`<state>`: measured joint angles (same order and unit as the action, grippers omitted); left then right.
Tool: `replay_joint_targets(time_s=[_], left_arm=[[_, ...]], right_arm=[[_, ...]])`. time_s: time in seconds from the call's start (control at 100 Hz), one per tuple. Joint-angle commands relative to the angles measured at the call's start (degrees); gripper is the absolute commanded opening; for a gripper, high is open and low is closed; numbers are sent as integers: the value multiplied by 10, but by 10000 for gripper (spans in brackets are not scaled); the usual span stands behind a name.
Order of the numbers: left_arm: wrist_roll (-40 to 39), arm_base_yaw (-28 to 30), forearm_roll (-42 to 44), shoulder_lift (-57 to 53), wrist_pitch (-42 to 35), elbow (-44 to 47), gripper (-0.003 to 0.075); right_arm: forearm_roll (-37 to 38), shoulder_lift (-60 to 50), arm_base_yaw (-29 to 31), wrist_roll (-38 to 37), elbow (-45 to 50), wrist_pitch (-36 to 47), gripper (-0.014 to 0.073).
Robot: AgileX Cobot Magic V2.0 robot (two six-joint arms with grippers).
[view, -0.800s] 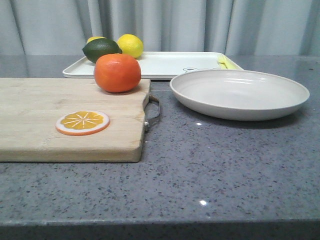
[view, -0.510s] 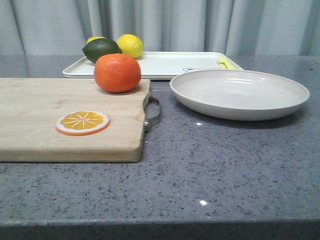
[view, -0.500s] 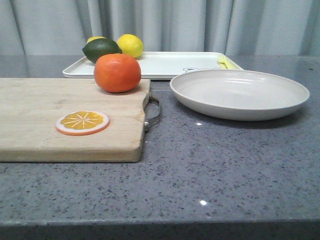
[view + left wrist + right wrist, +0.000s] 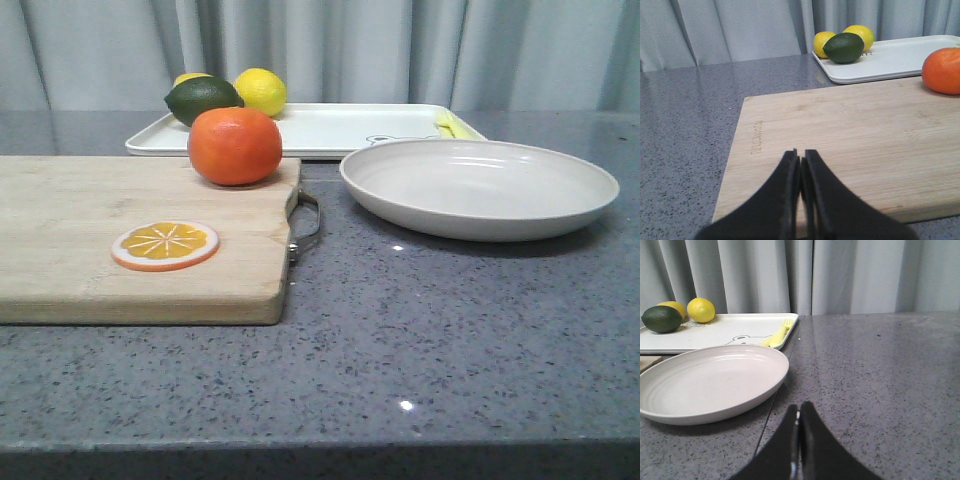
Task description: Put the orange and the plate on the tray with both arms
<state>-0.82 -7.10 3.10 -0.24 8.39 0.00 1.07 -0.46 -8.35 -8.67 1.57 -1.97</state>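
Two black grippers, both pinched shut and holding nothing. Left gripper (image 4: 800, 156) low over the near edge of the wooden cutting board (image 4: 90, 215), with only a thin crack between its fingers. Right gripper (image 4: 799, 410) low over the bare grey counter (image 4: 450, 320), close to the near side of the plate (image 4: 480, 185), not touching it.

Orange (image 4: 235, 146) sitting at the far right corner of the cutting board, near the metal handle (image 4: 308, 222) on the board's right end. Round, bright, a little flat on top. Well apart from the left gripper.

Plate big, pale and shallow, flat on the counter, just right of the board. Nothing in it.

Tray (image 4: 330, 128) white and flat, at the back of the counter, behind both the orange and the plate. Small bear drawing (image 4: 742, 339) on the tray, near its front edge. Little yellow fork (image 4: 777, 334) lying at the tray's right end. Dark green lime (image 4: 203, 98) and two yellow lemons (image 4: 261, 91) bunched at the tray's left end, the lime in front.

Flat orange slice (image 4: 165, 245) on the board, nearer the front than the whole orange.

Grey curtain (image 4: 330, 50) hanging behind it all.
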Motion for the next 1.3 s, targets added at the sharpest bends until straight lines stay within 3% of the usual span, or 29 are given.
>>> replay_joint_targets(time_s=[0.0,0.17,0.27,0.41,0.56,0.66,0.92,1.0,1.29], left_arm=[[0,1,-4,-19,-42,4,-19],[0,1,-51,-19,-84,-3,-19],[0,1,-76,-19,-110,-33,-19],[0,1,-76,-9,-70,-103,-19],[0,1,-88,37,52,-195,-19],[0,1,-122,82,93,-252,-19],[0,1,-164,226,285,-412,-19],[32,1,-189,266,335,-454,-19],[74,1,-244,339,357,-504,-19]], right_arm=[[5,-13,4,1,-3,53,-67],[-26,-13,4,1,-6,94,-67],[-129,-13,4,0,-24,83,-67],[-217,-12,4,0,-76,20,-67],[-205,11,4,5,-165,-102,-67],[-183,48,4,10,-229,-176,-67],[-164,179,4,12,-387,-315,-67],[-164,219,4,13,-434,-352,-67],[-170,291,4,13,-500,-393,-67]])
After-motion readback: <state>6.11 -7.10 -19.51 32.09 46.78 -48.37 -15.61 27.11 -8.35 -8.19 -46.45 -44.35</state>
